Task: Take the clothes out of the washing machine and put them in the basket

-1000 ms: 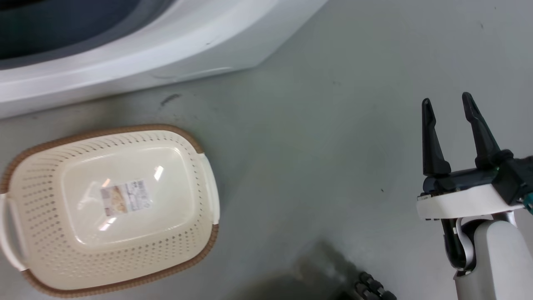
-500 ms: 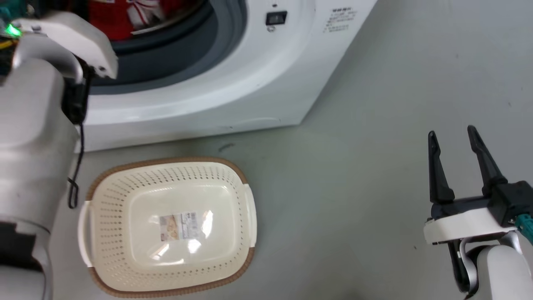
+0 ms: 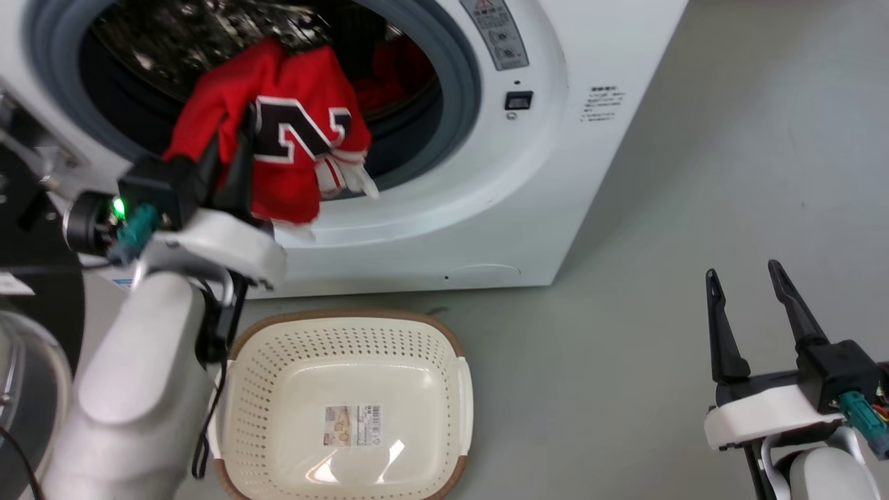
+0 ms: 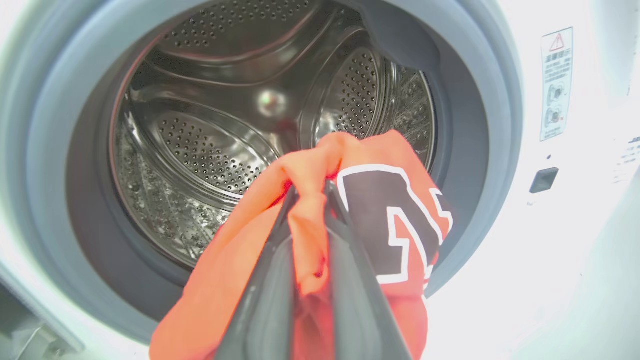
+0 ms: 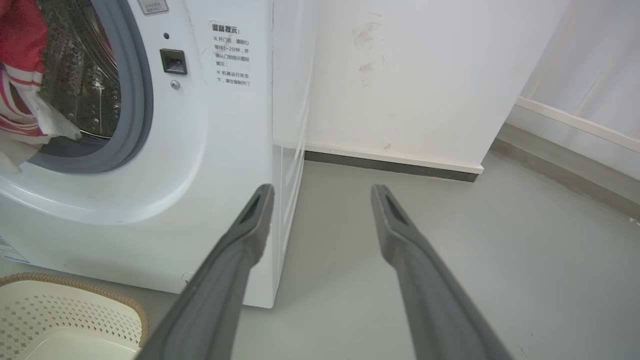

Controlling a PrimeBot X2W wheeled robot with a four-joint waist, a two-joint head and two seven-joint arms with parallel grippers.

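The white washing machine (image 3: 555,173) stands with its porthole uncovered. My left gripper (image 3: 243,123) is shut on a red garment (image 3: 292,83) with a black number, holding it at the porthole's mouth, above the basket. In the left wrist view the fingers (image 4: 270,280) pinch a fold of this garment (image 4: 235,260) in front of the steel drum (image 4: 210,150). More red clothes (image 3: 392,76) lie deeper in the drum. The cream basket (image 3: 347,318) sits on the floor below, with nothing in it but its label. My right gripper (image 3: 743,274) hangs open at the lower right, over bare floor.
The machine's glass door (image 3: 17,389) stands swung out at the far left beside my left forearm. Grey floor (image 3: 625,229) stretches to the right of the machine. A white wall with a dark skirting (image 5: 390,165) runs behind the machine (image 5: 225,150). The basket's corner (image 5: 70,310) shows at the lower left.
The head camera has tilted upward, bringing the porthole into view. My left gripper has drawn the numbered red garment out to the porthole's mouth. The right gripper has stayed open.
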